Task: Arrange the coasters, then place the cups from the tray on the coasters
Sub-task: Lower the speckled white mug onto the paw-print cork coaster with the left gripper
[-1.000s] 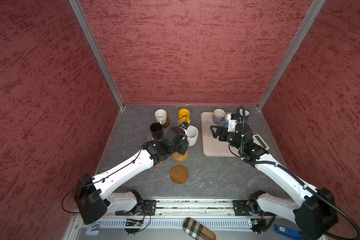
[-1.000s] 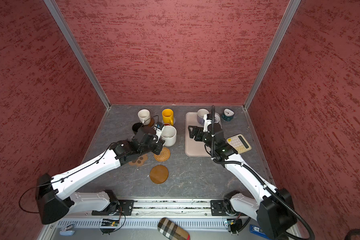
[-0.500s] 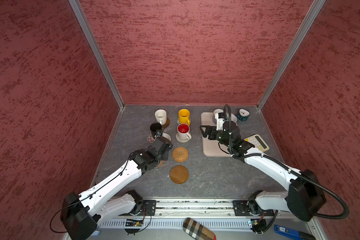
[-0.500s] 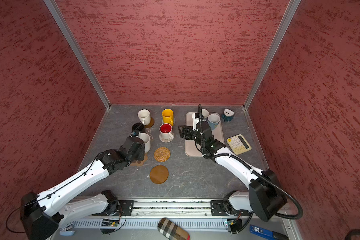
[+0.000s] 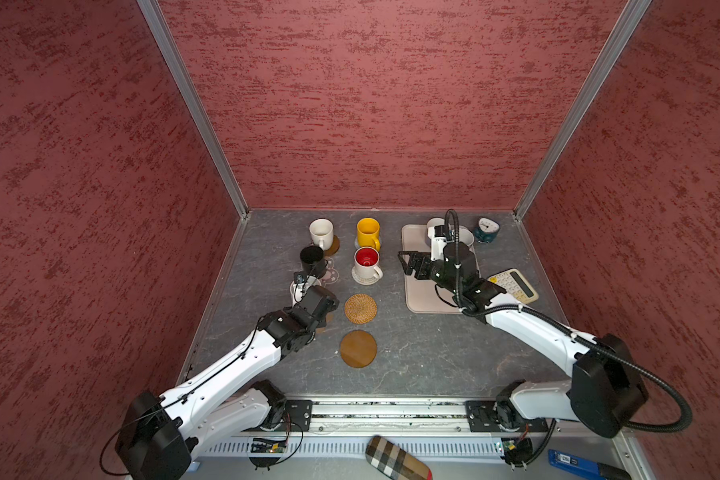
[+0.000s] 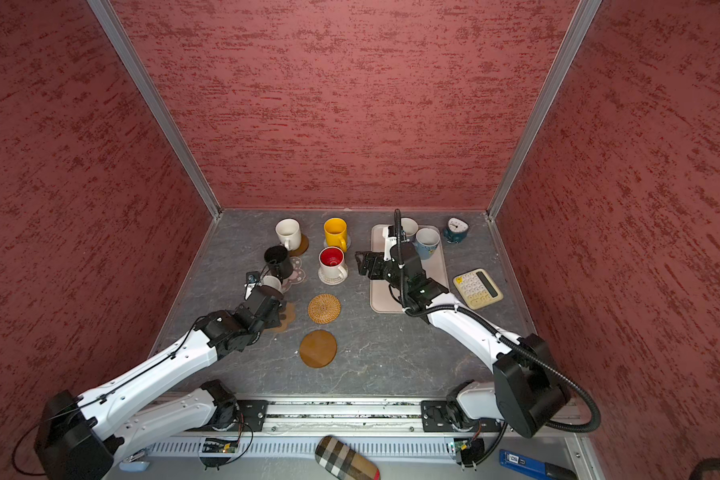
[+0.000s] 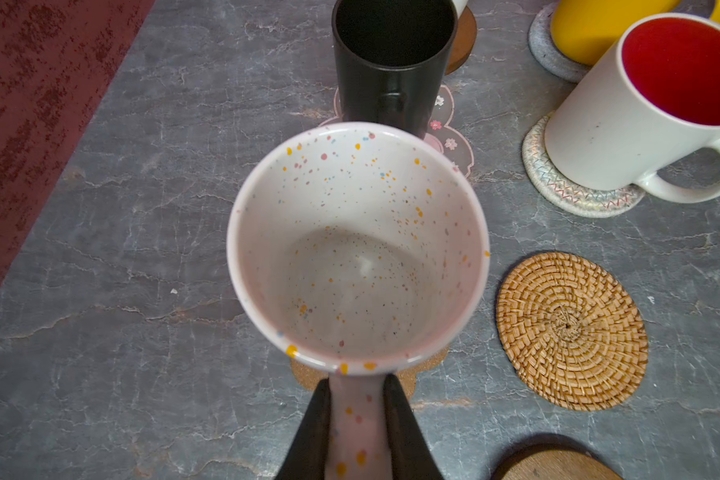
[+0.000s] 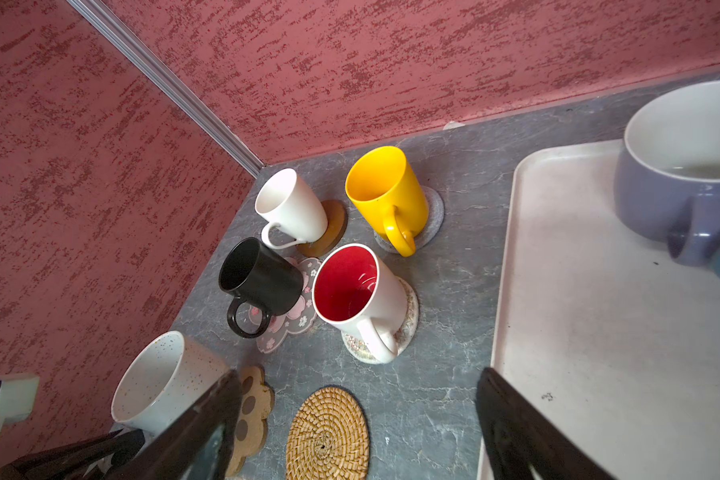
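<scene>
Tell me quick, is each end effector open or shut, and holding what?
Left end effector: shut on the speckled mug's handle.
Right end effector: open, holding nothing.

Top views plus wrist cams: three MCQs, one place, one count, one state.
1. The black mug stands: A on the tray; B on the pink flower coaster; C inside another mug.
2. How many mugs stand on that tray? A none; B four; C two.
3. The right gripper is: A open, empty; B shut on a mug; C shut, empty.
1 B, pink petals show under its base. 2 C, only the lavender mug and blue-handled mug stand there. 3 A, its jaws stand wide with nothing between.
</scene>
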### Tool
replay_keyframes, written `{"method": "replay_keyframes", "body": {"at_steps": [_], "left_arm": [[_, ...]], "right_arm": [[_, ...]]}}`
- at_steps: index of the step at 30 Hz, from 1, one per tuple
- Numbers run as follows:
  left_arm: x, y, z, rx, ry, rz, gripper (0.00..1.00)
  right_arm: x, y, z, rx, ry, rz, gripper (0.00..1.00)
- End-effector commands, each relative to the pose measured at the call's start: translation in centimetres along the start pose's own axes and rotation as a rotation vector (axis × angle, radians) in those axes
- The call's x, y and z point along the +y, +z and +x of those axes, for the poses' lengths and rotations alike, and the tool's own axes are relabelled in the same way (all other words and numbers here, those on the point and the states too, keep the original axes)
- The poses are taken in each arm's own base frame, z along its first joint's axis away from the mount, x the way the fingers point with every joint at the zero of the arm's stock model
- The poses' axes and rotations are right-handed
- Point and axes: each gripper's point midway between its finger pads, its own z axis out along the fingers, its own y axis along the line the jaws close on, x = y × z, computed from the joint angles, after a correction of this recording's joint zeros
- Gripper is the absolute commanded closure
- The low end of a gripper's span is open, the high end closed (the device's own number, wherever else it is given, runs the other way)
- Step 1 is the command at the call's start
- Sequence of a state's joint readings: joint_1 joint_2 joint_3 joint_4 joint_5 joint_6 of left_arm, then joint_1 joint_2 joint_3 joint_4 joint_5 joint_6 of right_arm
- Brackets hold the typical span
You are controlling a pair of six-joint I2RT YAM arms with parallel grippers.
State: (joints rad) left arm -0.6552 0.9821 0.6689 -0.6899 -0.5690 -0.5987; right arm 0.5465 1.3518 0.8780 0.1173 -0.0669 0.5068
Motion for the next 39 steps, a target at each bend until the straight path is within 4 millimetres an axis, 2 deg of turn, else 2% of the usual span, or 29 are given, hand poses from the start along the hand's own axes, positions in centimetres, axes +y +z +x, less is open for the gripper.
{"method": "replay_keyframes", "body": {"at_steps": [1,13,19,36,39], "left_arm": [[-0.2,-0.5,-2.9,-0.130,-0.142,0.015,1.00],[-1.3,0.9,-2.3,-0.130,-0.165,0.046,1.00],[-1.3,1.8,-1.3,-0.114,-0.158,0.041,1.00],[-0.9,2.1,0.0,-0.103,-0.154,0.038,1.00],[-0.9,2.1,0.1,-0.100,-0.153,0.038,0.92]], "right_arm": [[1.2,0.1,-2.0,-0.064,-0.018,-0.029,0.11],[0.8,0.4,-1.5,-0.052,-0.018,-0.018,0.11],[0.7,0.3,-1.4,-0.051,-0.024,-0.011,0.11],[0.5,0.2,-1.3,-0.052,-0.021,-0.011,0.10],[0.5,0.2,-1.3,-0.053,-0.021,-0.011,0.10]]}}
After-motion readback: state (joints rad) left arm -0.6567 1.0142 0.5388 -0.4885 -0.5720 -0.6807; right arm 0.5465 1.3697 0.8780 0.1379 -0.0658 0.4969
